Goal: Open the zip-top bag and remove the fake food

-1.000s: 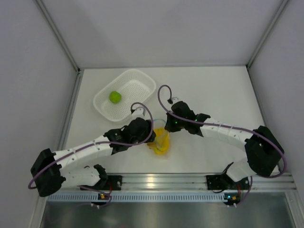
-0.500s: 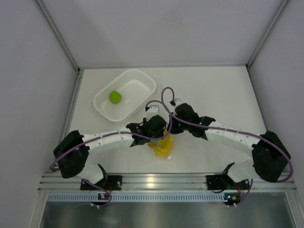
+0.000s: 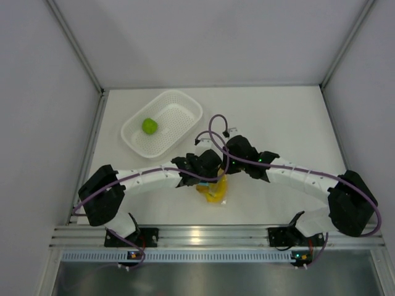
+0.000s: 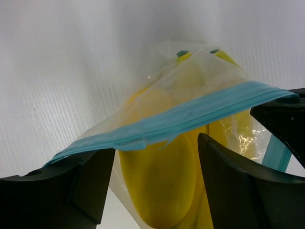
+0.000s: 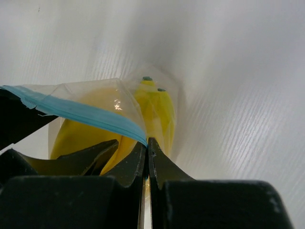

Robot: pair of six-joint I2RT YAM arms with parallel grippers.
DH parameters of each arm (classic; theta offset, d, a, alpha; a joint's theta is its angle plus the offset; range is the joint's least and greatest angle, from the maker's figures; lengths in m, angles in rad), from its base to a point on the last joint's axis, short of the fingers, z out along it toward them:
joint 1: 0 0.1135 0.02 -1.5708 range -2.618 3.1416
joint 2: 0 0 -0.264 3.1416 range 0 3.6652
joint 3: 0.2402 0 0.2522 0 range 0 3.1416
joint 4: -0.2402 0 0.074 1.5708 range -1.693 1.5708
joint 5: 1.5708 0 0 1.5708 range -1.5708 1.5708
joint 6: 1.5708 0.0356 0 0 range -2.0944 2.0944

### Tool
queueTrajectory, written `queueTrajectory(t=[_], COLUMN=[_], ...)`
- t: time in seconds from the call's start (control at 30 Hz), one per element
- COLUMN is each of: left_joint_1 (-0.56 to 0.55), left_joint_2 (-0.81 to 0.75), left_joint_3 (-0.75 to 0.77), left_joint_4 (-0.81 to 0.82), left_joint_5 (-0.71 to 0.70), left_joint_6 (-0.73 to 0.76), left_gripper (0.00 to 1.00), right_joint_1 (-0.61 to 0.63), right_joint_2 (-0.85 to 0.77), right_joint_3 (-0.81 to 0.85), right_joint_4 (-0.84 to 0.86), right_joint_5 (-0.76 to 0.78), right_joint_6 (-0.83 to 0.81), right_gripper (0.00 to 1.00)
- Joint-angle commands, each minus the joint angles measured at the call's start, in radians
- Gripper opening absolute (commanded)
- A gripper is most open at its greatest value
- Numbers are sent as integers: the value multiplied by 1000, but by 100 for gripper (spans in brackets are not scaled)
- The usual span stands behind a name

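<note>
Left arm: Over the last second I swung it in from the left until my left pincer (image 3: 206,179) sat at the small clear crinkly plastic zip-top bag (image 3: 215,193), close beside my right pincer (image 5: 147,143).
Left pincer: I widened it as it arrived. Its two black fingers stood well apart and gripped nothing. The light blue zip strip (image 4: 190,114) ran across just above them, and the smooth yellow-orange oval fruit (image 4: 162,186) showed between them.
Right pincer: It stayed fully closed, pinching the bag at one end of the strip and holding that edge up.
Bag: It was at the front middle of the worktop (image 3: 278,117), between my two pincers, and had hardly shifted.
Contents: The oval fruit and the yellow toy banana bunch (image 5: 159,109), with its dark green tips, were inside the film.
Green ball: The small green ball (image 3: 149,126) lay in the white perforated plastic basket (image 3: 170,126) at the back left, well apart and unmoved.
Meaning: I judged one fruit out and two left. The mouth looked parted, though I could not tell how far. My spread fingers were placed to close on the oval fruit.
Surface: The worktop was white and matt, finely ribbed up close.
Room: There were pale grey wall panels (image 3: 216,37) on three sides and an aluminium rail (image 3: 203,233) along the near edge.
</note>
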Motion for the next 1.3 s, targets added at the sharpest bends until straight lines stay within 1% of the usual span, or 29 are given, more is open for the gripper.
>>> queueTrajectory(t=[0.0,0.13,0.27,0.37,0.6,0.63,0.67,0.7,0.77,0.8,0.9,0.93,1.0,1.17,1.27], left_joint_1=[-14,-17,-17,-15,-14,-15,-15,-15,-14,-15,-14,-15,-14,-15,-15], left_joint_2=[15,37,37,60,152,164,169,169,143,131,62,30,-6,-126,-185], left_joint_3=[57,103,68,47,40,43,48,53,53,54,54,54,48,-1,-30], left_joint_4=[-99,-160,-162,-162,-155,-151,-145,-142,-120,-116,-97,-93,-76,36,105], left_joint_5=[21,39,73,74,48,47,48,47,42,36,-1,-16,-27,-15,10], left_joint_6=[52,70,44,18,-20,-22,-25,-28,-34,-37,-42,-40,-33,12,45], left_gripper=[77,79,81,81,71,69,62,43,30,20,14,8,0,0,0], right_joint_1=[29,60,73,89,138,142,144,147,147,147,149,149,149,146,143], right_joint_2=[-16,-4,-7,-1,24,28,33,34,36,34,27,22,16,-10,-1], right_joint_3=[80,126,144,152,155,157,158,157,153,153,149,147,149,160,183], right_joint_4=[-59,-106,-124,-119,-102,-105,-107,-107,-107,-108,-107,-101,-94,-45,-30], right_joint_5=[180,277,360,367,378,377,383,384,387,387,390,393,395,374,372], right_joint_6=[-32,-21,-6,-4,7,7,7,8,8,10,14,17,20,14,-16], right_gripper=[0,0,0,0,0,0,0,0,0,0,0,0,0,0,0])
